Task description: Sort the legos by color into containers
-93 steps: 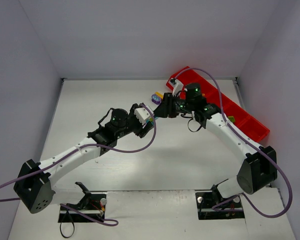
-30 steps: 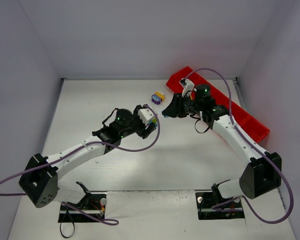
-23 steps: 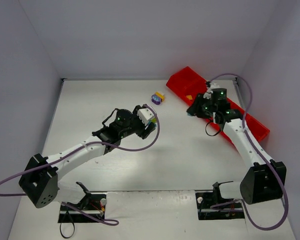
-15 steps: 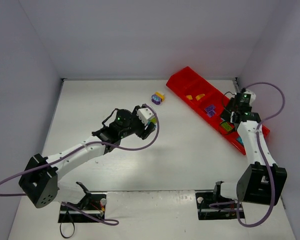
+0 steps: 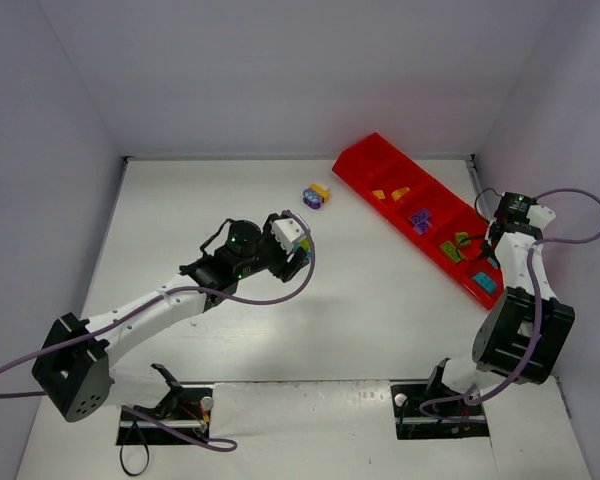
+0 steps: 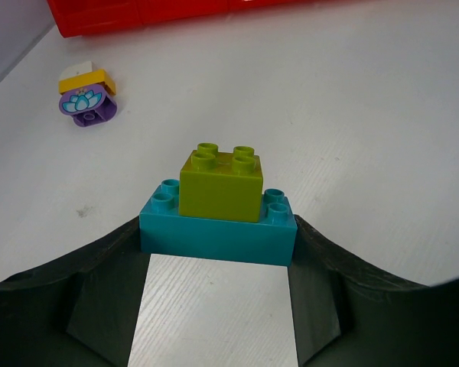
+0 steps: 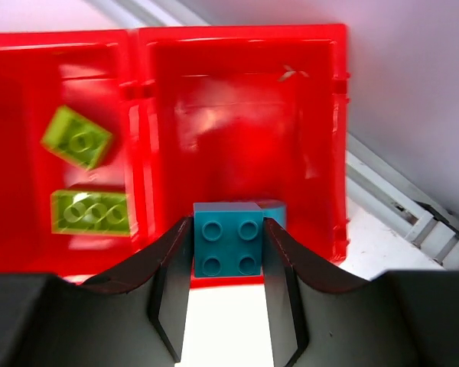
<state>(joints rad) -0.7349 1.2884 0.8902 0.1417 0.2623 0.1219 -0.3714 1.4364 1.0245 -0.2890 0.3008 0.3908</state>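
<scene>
My left gripper (image 6: 218,243) is shut on the ends of a long cyan lego (image 6: 218,233) with a lime green lego (image 6: 220,183) stuck on top, held well above the table. From above, that gripper (image 5: 298,250) is left of centre. My right gripper (image 7: 228,252) is shut on a square cyan lego (image 7: 228,239) over the end compartment of the red tray (image 7: 321,115), where another cyan piece (image 7: 275,210) lies. Two green legos (image 7: 76,138) occupy the neighbouring compartment. In the top view the right gripper (image 5: 494,252) hangs over the tray's near end.
A purple and yellow lego pair (image 5: 316,195) lies on the table left of the tray (image 5: 365,160), also seen from the left wrist (image 6: 87,95). Other compartments hold orange pieces (image 5: 390,192) and purple ones. Walls stand close behind and beside the tray.
My right arm has swung from the table's middle to the right, carrying the cyan lego over the tray's near end. The left arm has hardly moved.
</scene>
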